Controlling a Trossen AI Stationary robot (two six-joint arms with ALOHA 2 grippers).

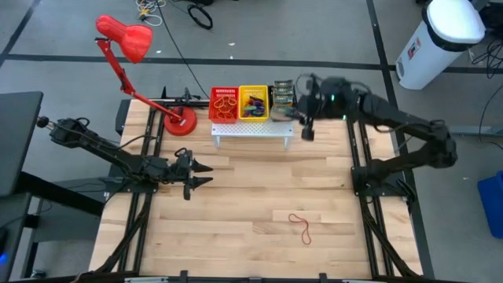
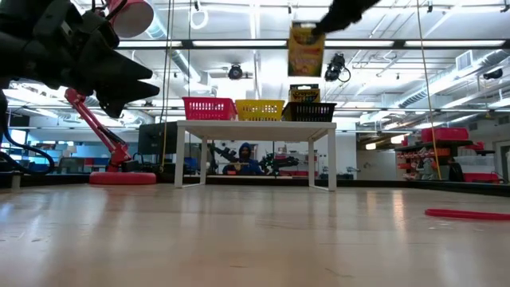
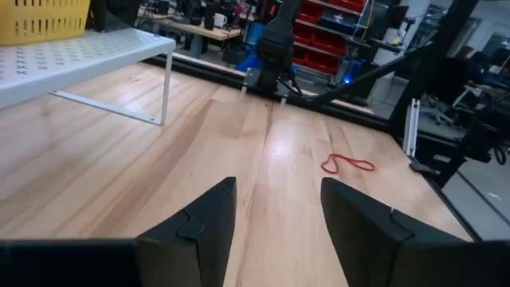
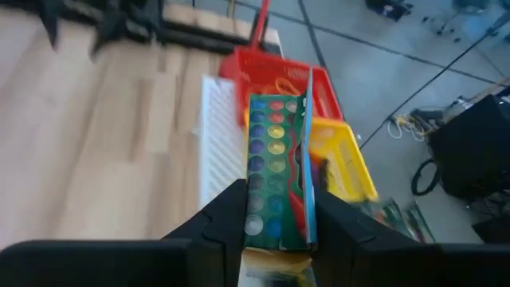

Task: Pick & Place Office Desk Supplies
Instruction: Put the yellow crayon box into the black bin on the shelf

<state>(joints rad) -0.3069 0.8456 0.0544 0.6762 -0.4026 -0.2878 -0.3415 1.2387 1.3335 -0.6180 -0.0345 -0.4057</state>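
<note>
One crayon box [image 4: 275, 171], light stiff card, crushable; clamped by its broad faces in right pincer [image 4: 275, 219], hanging above rack baskets. Left pincer [image 3: 275, 219] partly open, empty, over counter [image 1: 259, 196].

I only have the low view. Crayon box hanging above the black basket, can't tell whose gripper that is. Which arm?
Observer: The right gripper; the right wrist view shows its fingers shut on the crayon box.
Operator: Where's the left one?
Observer: The left gripper hovers over the table's left side, open and empty, away from the rack.
Operator: That red thing at my right edge?
Observer: A loose red rubber band lying on the table's front right part, clear of both arms.
Operator: Baskets empty?
Observer: No. From above, the red basket holds rubber bands.
</note>
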